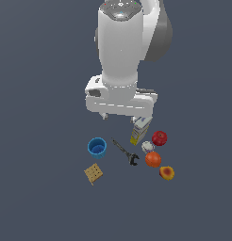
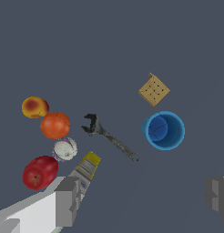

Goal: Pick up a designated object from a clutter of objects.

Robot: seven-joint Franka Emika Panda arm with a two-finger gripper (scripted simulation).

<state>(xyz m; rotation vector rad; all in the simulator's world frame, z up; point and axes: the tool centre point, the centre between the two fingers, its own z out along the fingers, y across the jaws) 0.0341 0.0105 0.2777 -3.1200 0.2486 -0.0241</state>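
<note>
The orange (image 1: pixel 153 159) (image 2: pixel 55 125) sits on the gray bench (image 1: pixel 42 188) (image 2: pixel 109 45), in a line of round things. A tiny white ball (image 1: pixel 147 147) (image 2: pixel 65 149) is just beside it on one side, and past the ball is a red apple (image 1: pixel 159 138) (image 2: pixel 40 172). On the orange's other side is a small peach (image 1: pixel 167 172) (image 2: pixel 35 107). A black wrench (image 1: pixel 126 152) (image 2: pixel 109 136) lies near the orange, and a white-yellow box (image 1: pixel 139 131) (image 2: pixel 86 168) stands near the ball. Farther off are a blue cup (image 1: pixel 97 148) (image 2: pixel 164 130) and a tan wooden block with small holes. The fingers (image 2: pixel 68 200) are spread wide apart, high over the things. They hold nothing and touch nothing. The white arm (image 1: pixel 122 56) hangs above the box.
</note>
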